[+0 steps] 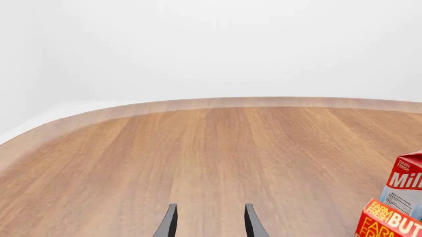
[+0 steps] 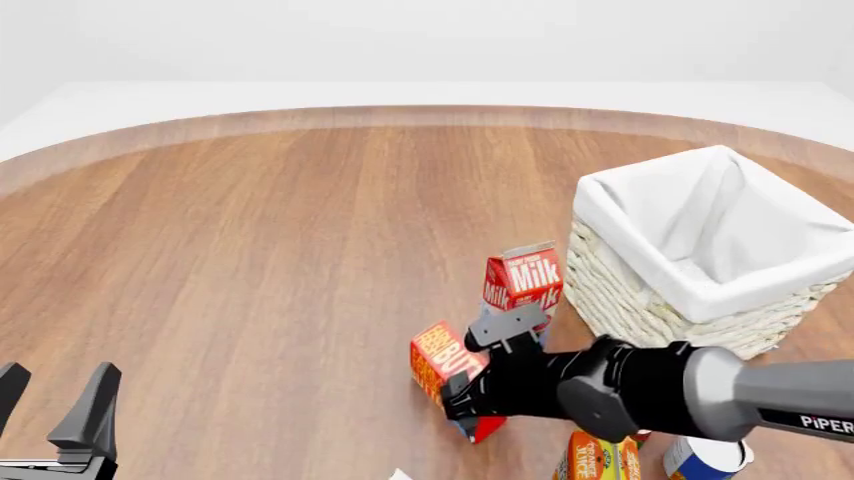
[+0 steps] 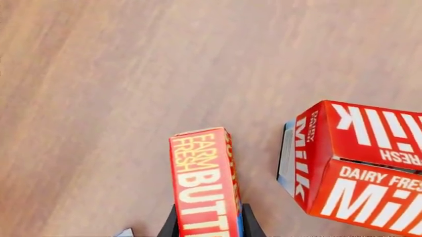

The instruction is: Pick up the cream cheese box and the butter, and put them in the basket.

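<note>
Basket point(image 2: 694, 265) sitting at table's point(image 2: 267, 260) right side, far from left gripper point(image 2: 54, 405), which is hanging over near left corner. Milk carton point(image 2: 523, 282) standing just left of basket. Butter point(image 2: 445, 365) lying nearer camera, just left of and in front of milk carton, between right gripper's point(image 3: 209, 223) fingers. Two more containers point(image 2: 654, 458) standing at near edge, beneath right arm, in front of basket.

Red-orange butter point(image 3: 203, 185), red-white milk carton point(image 2: 525, 279), cream basket point(image 2: 641, 290).
</note>
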